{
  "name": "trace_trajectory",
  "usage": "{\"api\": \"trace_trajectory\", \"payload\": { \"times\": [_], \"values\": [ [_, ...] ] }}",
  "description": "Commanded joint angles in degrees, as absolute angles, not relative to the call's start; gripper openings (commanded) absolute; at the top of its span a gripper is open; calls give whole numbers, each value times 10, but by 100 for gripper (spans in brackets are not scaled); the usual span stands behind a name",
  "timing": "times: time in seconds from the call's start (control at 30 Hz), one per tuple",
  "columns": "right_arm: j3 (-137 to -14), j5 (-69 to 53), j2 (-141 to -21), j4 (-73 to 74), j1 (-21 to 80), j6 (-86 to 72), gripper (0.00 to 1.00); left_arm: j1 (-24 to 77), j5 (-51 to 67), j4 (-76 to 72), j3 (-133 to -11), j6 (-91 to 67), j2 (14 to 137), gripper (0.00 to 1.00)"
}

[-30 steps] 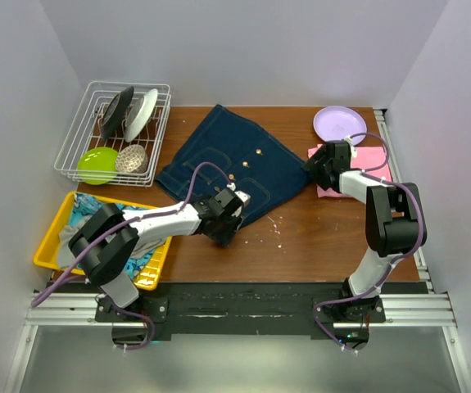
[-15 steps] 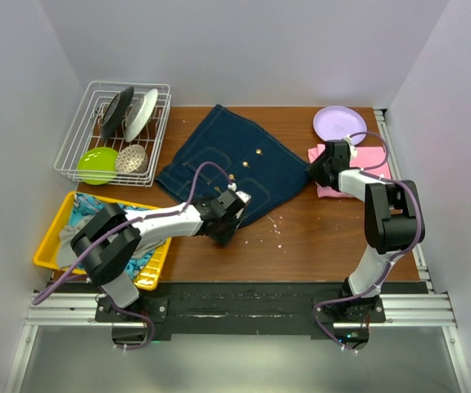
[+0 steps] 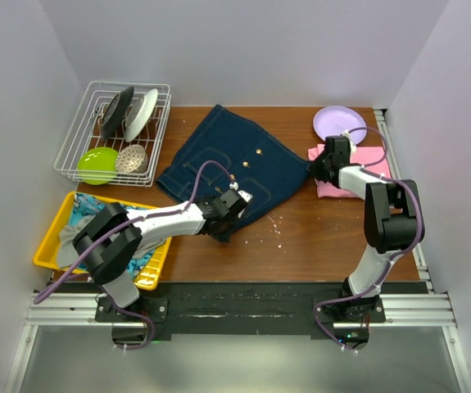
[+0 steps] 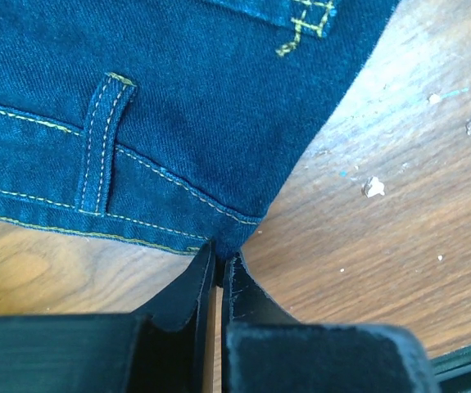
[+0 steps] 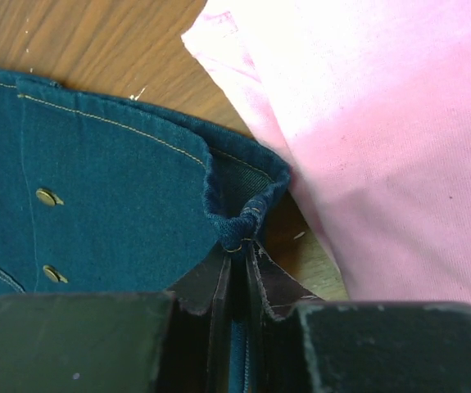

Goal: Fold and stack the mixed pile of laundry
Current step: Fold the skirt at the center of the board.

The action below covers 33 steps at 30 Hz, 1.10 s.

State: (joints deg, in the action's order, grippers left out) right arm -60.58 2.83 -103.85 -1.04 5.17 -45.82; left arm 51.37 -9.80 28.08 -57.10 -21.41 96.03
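My left arm (image 3: 165,221) stretches low across the brown wooden bench (image 3: 317,237) toward frame centre, left jaws pressed together on the near corner of the dark blue denim skirt (image 3: 235,155), which lies spread at upper centre. My right arm (image 3: 382,214) doubles back to the upper right, right jaws pinching the skirt's right corner just beside the pink T-shirt (image 3: 370,160).
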Motion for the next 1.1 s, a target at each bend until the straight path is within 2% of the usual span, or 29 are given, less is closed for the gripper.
{"api": "trace_trajectory", "payload": {
  "times": [0.0, 0.3, 0.57, 0.77, 0.93, 1.07],
  "values": [
    [-648, 20, -997, 9, 49, -438, 10, 520, -71, 313, -596, -197, 916, 0],
    [-707, 80, -962, 78, 42, -412, 0, 550, -3, 321, -656, -166, 900, 0],
    [-763, 103, -942, 122, -14, -379, 0, 589, 75, 291, -757, -181, 941, 0],
    [-812, 124, -948, 135, -18, -365, 0, 622, 111, 255, -806, -208, 963, 0],
    [-857, 66, -1000, 116, -7, -381, 0, 618, 77, 217, -772, -267, 944, 0],
    [-880, 40, -1049, 82, 24, -410, 0, 571, 62, 193, -706, -329, 919, 0]
  ]
}}
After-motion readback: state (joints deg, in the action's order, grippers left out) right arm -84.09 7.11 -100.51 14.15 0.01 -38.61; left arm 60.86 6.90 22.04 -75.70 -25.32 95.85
